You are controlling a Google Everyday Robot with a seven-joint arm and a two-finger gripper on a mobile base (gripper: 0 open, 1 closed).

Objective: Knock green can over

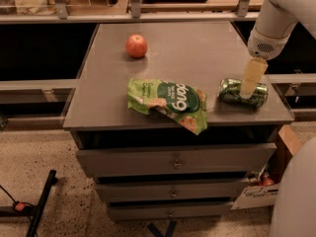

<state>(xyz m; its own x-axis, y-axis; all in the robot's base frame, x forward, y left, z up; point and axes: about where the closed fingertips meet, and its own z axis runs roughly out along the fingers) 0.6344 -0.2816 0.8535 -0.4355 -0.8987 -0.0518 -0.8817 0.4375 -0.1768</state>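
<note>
A grey cabinet top (197, 53) carried everything. The green can (230, 92) lay on its side near the right front corner, directly beneath the gripper (247, 89), which reached down across its middle. Whether the gripper was clenched or released could not be told. A green snack bag (168, 101) lay to the can's left, and an apple (136, 46) sat far behind.

The green can (230, 91) is shiny metal. The gripper (249, 80), pale matt plastic, hangs just over it. The snack bag (168, 98) is glossy crinkled film, and the table (197, 48) is smooth matt grey.
</note>
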